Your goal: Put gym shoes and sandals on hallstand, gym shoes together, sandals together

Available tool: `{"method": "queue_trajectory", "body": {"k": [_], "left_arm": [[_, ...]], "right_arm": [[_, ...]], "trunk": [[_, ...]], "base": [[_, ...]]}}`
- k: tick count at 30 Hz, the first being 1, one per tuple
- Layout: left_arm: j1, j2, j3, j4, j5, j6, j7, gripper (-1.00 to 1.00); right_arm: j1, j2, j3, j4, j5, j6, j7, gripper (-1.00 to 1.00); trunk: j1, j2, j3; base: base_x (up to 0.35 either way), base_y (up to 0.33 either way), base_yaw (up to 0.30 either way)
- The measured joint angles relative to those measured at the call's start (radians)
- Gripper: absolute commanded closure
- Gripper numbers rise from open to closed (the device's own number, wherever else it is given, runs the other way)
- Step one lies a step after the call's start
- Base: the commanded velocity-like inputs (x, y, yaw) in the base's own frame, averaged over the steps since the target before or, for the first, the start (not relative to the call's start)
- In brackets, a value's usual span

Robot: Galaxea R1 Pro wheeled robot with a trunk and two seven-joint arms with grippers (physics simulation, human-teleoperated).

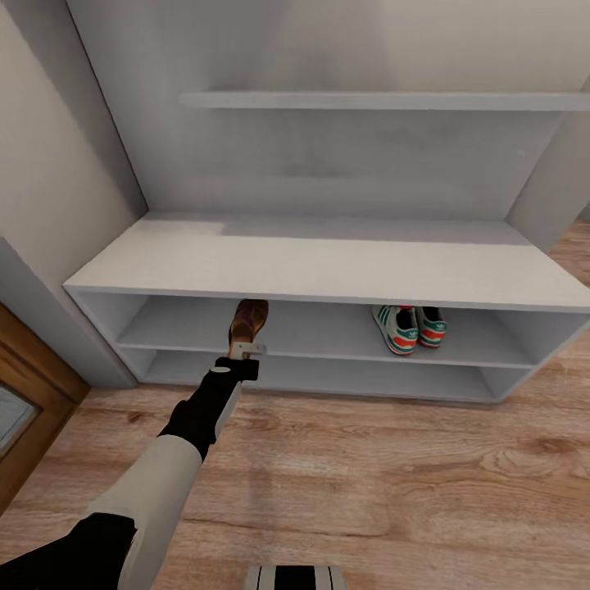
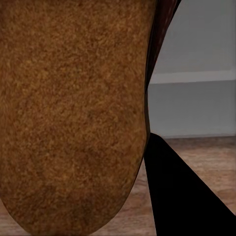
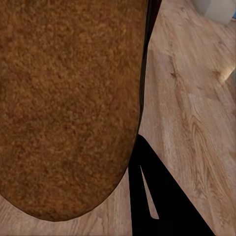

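Observation:
My left gripper [image 1: 246,349] is shut on the heel of a brown sandal [image 1: 248,319]. The sandal's toe reaches into the upper tier of the hallstand [image 1: 328,266], left of centre. Whether it rests on the shelf I cannot tell. The two gym shoes [image 1: 396,329] [image 1: 431,326] stand side by side on that same tier, further right. In the left wrist view the sandal's brown sole [image 2: 73,113] lies against a dark finger [image 2: 182,196]. The right wrist view shows a second sandal's sole [image 3: 69,98] held against a dark finger [image 3: 157,196] above the corridor floor [image 3: 196,98].
The hallstand has a tall back panel with an upper ledge [image 1: 385,100] and a lower tier [image 1: 328,375] beneath the shoes. A wall and a wooden door frame [image 1: 33,393] stand at the left. Wood-plank floor [image 1: 393,483] spreads in front of the bench.

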Motion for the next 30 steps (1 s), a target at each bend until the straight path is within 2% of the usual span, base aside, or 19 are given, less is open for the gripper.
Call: {"method": "queue_trajectory", "body": {"k": [10, 30], "left_arm": [[0.000, 0.000, -0.003, 0.001, 0.001, 0.000, 0.000, 1.00], [0.000, 0.000, -0.008, 0.003, 0.002, 0.000, 0.000, 1.00]], "right_arm": [[0.000, 0.000, 0.000, 0.000, 0.000, 0.000, 0.000, 1.00], [0.000, 0.000, 0.000, 0.000, -0.001, 0.000, 0.000, 1.00]], "trunk": [[0.000, 0.000, 0.000], [0.000, 0.000, 0.000]], "base": [[0.092, -0.028, 0.000], [0.207, -0.209, 0.000]]}}
